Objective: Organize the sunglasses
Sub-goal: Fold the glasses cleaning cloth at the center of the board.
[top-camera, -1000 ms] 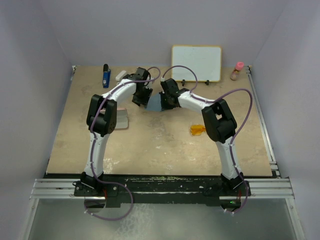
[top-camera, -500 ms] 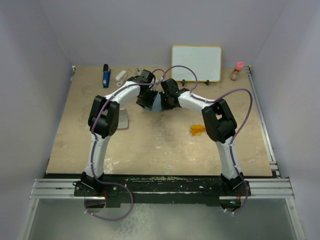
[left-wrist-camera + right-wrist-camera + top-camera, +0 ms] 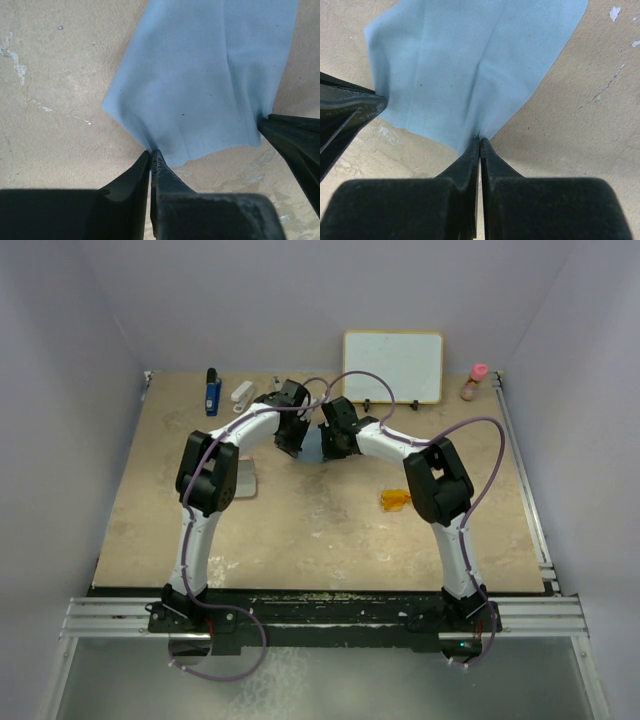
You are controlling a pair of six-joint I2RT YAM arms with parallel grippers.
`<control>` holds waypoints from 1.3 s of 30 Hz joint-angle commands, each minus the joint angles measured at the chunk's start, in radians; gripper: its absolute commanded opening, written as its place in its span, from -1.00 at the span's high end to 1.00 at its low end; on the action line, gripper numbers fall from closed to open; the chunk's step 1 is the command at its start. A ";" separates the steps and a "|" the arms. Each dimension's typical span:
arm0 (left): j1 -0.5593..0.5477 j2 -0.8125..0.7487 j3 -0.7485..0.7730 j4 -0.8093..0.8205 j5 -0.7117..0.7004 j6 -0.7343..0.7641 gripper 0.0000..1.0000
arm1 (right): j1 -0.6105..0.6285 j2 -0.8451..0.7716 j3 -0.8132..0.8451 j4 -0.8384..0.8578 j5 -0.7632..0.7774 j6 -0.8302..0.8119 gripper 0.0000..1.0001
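The left arm (image 3: pixel 205 475) and right arm (image 3: pixel 440 480) arch up from their bases and bend inward, meeting over the blue cloth (image 3: pixel 200 90). The left claw (image 3: pixel 151 156) pinches one cloth corner, jaws pressed together. The right claw (image 3: pixel 479 142) clamps the adjacent corner the same way.

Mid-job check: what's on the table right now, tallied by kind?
sunglasses: 1
pink case: 1
blue cloth: 1
whiteboard: 1
pink-capped bottle: 1
small things at back left: 2, blue item, white item
Total: 7
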 commanded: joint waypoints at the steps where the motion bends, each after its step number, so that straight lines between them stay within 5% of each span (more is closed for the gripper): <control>1: -0.012 0.116 -0.078 -0.069 0.076 -0.032 0.92 | 0.005 0.048 -0.017 -0.071 -0.040 -0.004 1.00; 30: -0.003 -0.367 -0.178 0.002 0.123 0.066 0.93 | 0.019 -0.321 -0.204 0.061 0.000 0.017 1.00; 39: -0.003 -0.590 -0.356 0.143 0.148 0.060 0.92 | 0.026 -0.435 -0.234 -0.010 0.004 0.054 1.00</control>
